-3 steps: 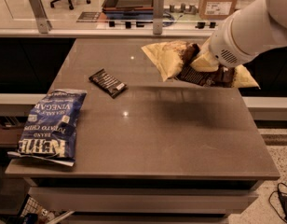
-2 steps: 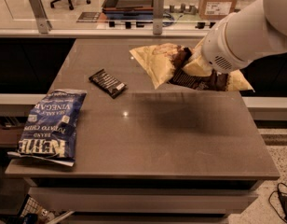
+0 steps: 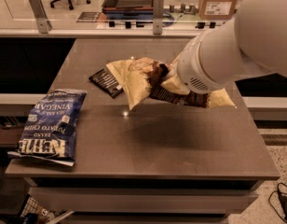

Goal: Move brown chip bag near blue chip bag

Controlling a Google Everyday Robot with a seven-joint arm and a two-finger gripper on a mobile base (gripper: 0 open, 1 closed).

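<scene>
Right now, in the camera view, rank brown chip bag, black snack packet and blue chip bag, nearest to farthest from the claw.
1. Crinkled brown chip bag, held aloft in the claw.
2. Small flat black snack packet, just left.
3. Large blue chip bag, front-left edge.

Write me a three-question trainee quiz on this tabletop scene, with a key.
1. True or false: the brown chip bag lies flat on the table.
2. Which lies nearest the table's left edge? A) blue chip bag B) black snack packet C) brown chip bag
3. Fill in: the gripper, mostly hidden by the arm's wrist, is at the ____ chip bag.

Key:
1. False; it is up off the table, with its shadow below.
2. A; the black snack packet lies nearer the middle.
3. brown
</scene>
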